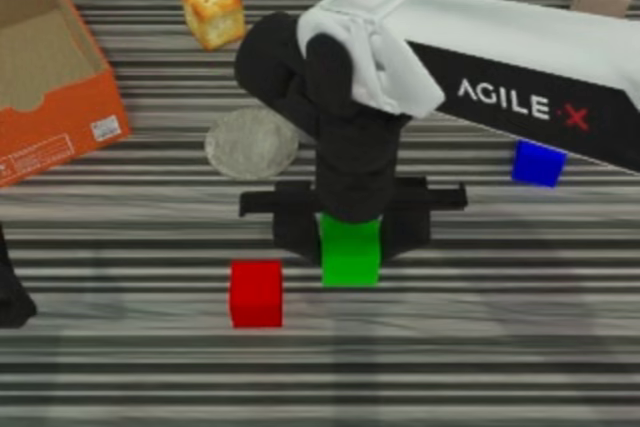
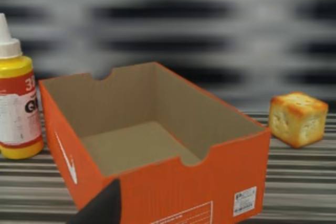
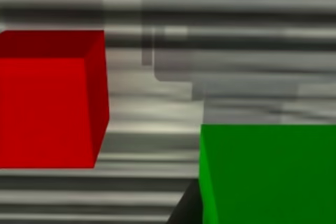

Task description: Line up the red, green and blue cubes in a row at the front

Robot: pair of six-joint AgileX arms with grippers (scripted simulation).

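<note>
1. The right hand (image 1: 350, 232) reaches down over the green cube (image 1: 350, 251) near the front middle of the striped surface (image 1: 480, 347); I cannot tell whether its fingers grip the cube or stand apart.
2. The red cube (image 1: 256, 293) sits just left of green, slightly nearer the front. The blue cube (image 1: 538, 163) lies well apart, farther back on the right.
3. To do this step well, green should settle level with red, edges parallel, leaving a small gap.
4. The orange cardboard box (image 1: 60, 137) at back left is open and empty.
5. The left hand (image 1: 12, 297) is parked at the left edge; its state cannot be told.
</note>
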